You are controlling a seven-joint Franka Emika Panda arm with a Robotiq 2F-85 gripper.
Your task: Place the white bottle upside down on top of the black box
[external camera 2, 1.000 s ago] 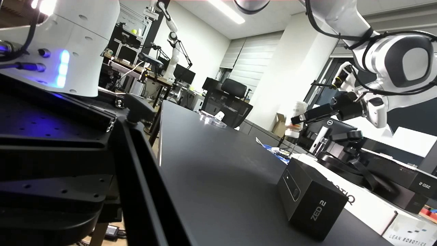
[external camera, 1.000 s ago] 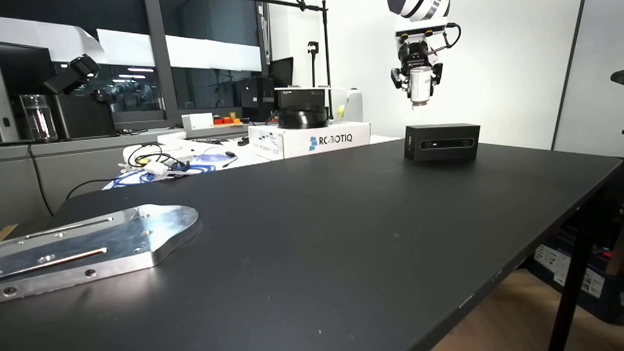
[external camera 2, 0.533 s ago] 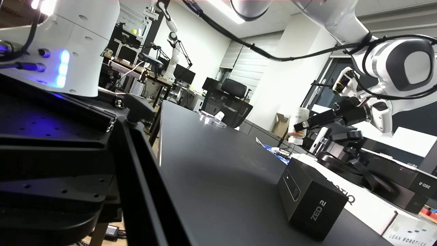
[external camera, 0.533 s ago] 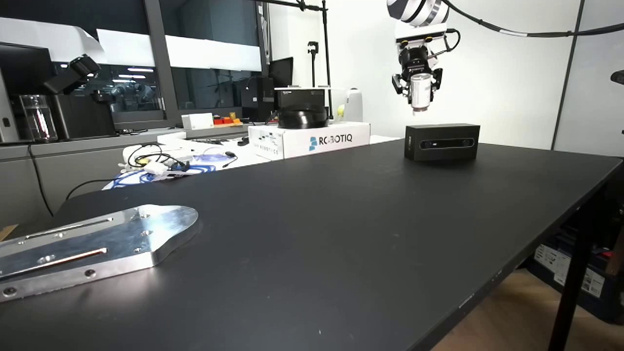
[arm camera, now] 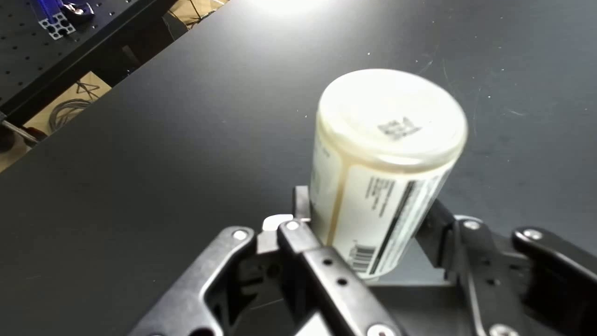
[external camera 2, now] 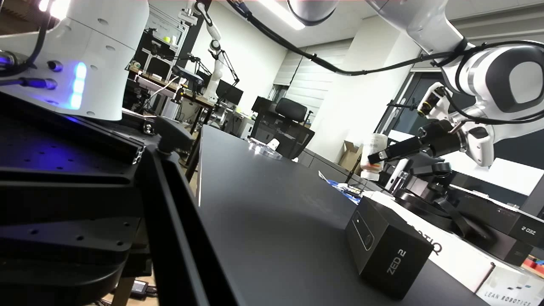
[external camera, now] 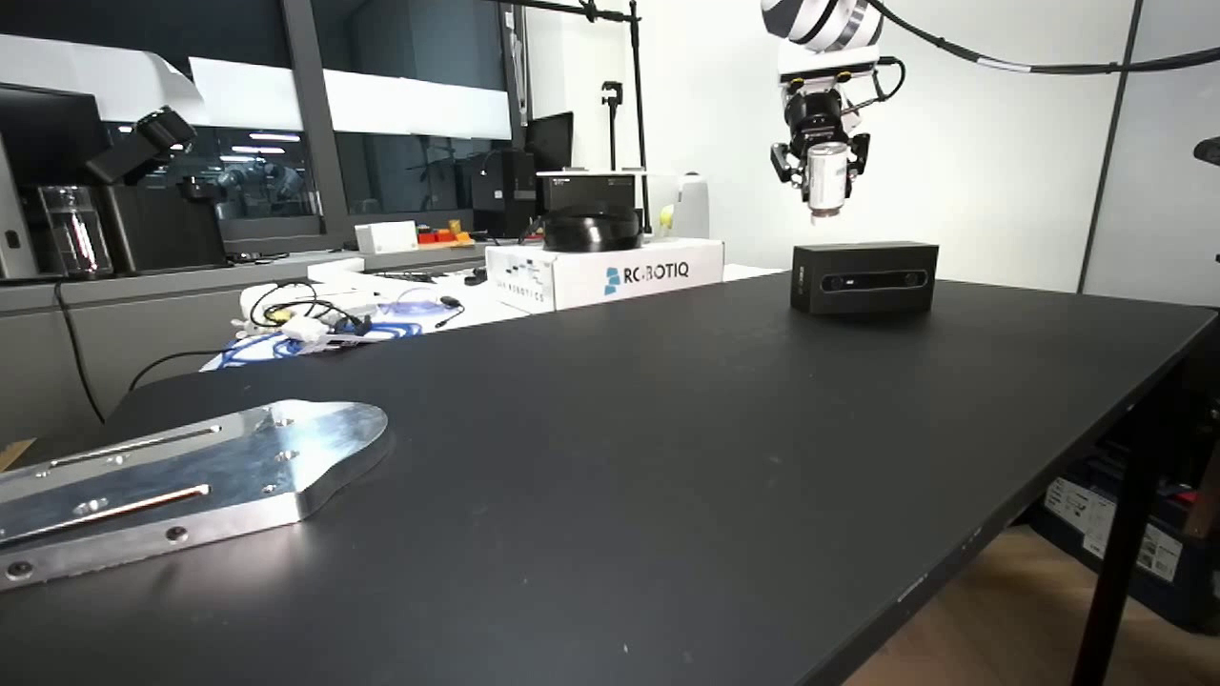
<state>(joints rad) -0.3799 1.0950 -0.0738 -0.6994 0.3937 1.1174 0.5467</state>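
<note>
The white bottle (external camera: 827,181) is held in the air, upside down and slightly tilted, with its narrower end down; it also shows in an exterior view (external camera 2: 375,144). In the wrist view, the bottle's (arm camera: 392,116) flat printed base faces up. My gripper (arm camera: 368,212) is shut around the bottle's sides, one finger on each side; it also shows in an exterior view (external camera: 820,164). The black box (external camera: 863,278) stands on the table below the bottle, with a gap between them. It also shows in an exterior view (external camera 2: 395,259). I cannot make it out in the wrist view.
A white printed carton (external camera: 639,272) with black gear on it stands behind the table (external camera: 610,457). A shiny metal plate (external camera: 286,448) lies at the table's near left end. A black arm cable (external camera 2: 361,72) hangs across an exterior view.
My gripper and the bottle have lowered slightly and shifted a little right in both exterior views. The arm's cable has dropped into view. The black box has not moved.
</note>
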